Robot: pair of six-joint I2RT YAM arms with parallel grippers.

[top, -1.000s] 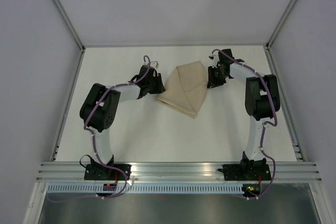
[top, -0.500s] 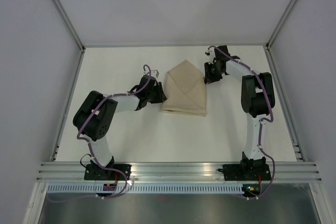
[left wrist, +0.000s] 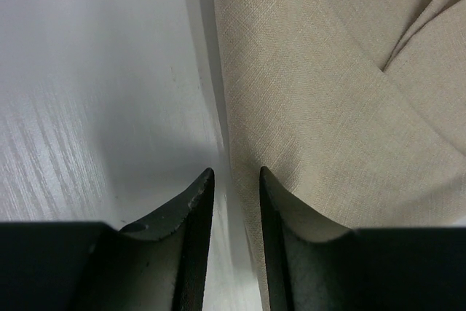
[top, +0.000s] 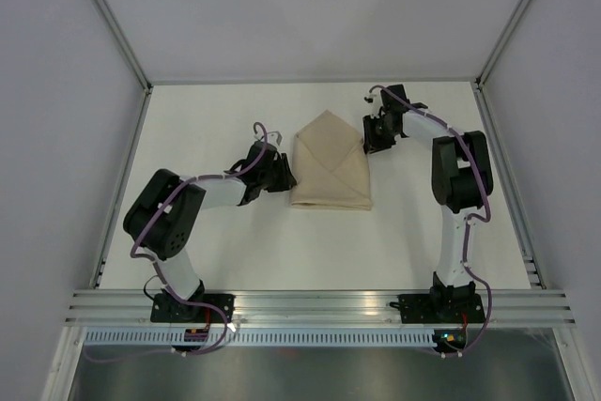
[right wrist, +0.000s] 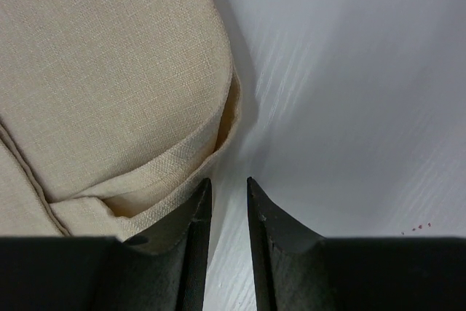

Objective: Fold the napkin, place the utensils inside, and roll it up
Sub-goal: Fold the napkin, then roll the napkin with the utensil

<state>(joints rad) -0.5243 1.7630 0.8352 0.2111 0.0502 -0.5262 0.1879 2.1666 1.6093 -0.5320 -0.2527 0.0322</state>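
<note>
Napkin (top: pixel 329 164) turned since a second ago: then slanted, now squared up mid-table (top: pixel 216 251). Long axis near-to-far, peak toward the far edge. Count: one napkin, folded in overlapping flaps; two grippers.
Left gripper (top: pixel 285 174): at the napkin's near-left edge, jaws a narrow slit apart, cloth edge running along the slit, nothing visibly pinched.
Right gripper (top: pixel 374 138): at the far-right edge, jaws likewise narrowly parted, bare table in the gap, cloth beside one finger.
</note>
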